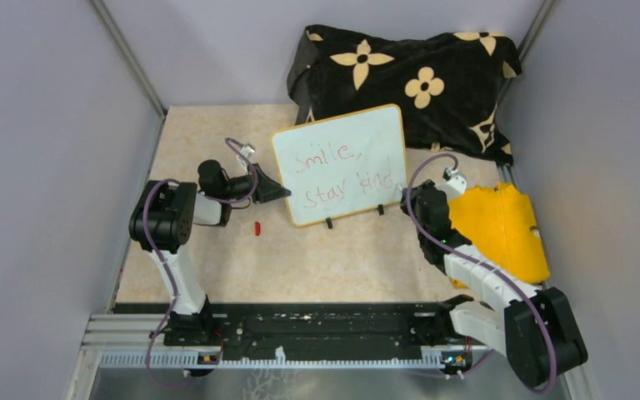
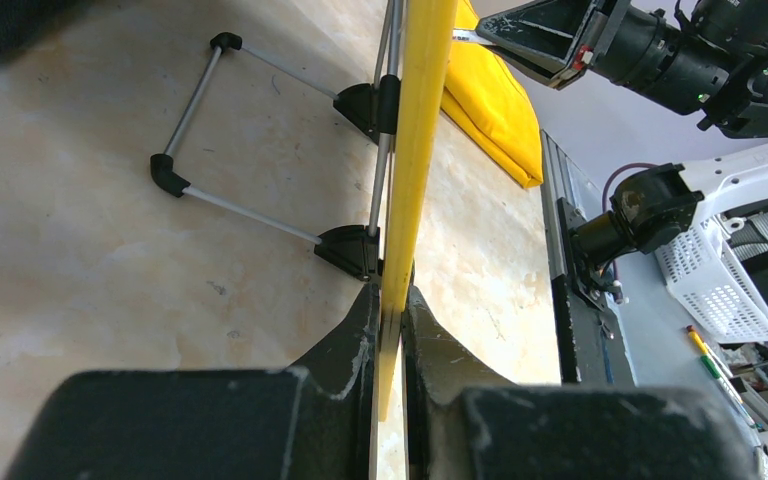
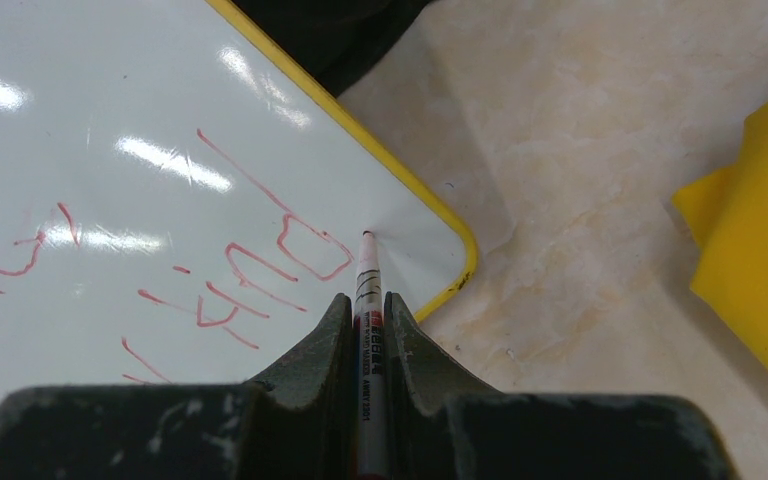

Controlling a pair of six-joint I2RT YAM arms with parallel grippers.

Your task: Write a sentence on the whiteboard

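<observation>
My left fingers point(image 2: 360, 330) are clenched on the frame edge of the small glossy white whiteboard point(image 1: 367, 133) with its yellow rim, bracing it upright so pen strokes can't tip it. The red handwritten sentence point(image 1: 342, 175) sits between both sets of fingers. My right fingers point(image 3: 338, 325) grasp a slim white marker point(image 3: 367, 265), tip beside the last letter. Writing looks complete, I judge.

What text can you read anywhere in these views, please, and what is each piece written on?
"Smile," - red handwriting, upper line on the whiteboard.
"stay kind" - red handwriting, lower line on the same board.
Print on the marker barrel: too small to read.
</observation>
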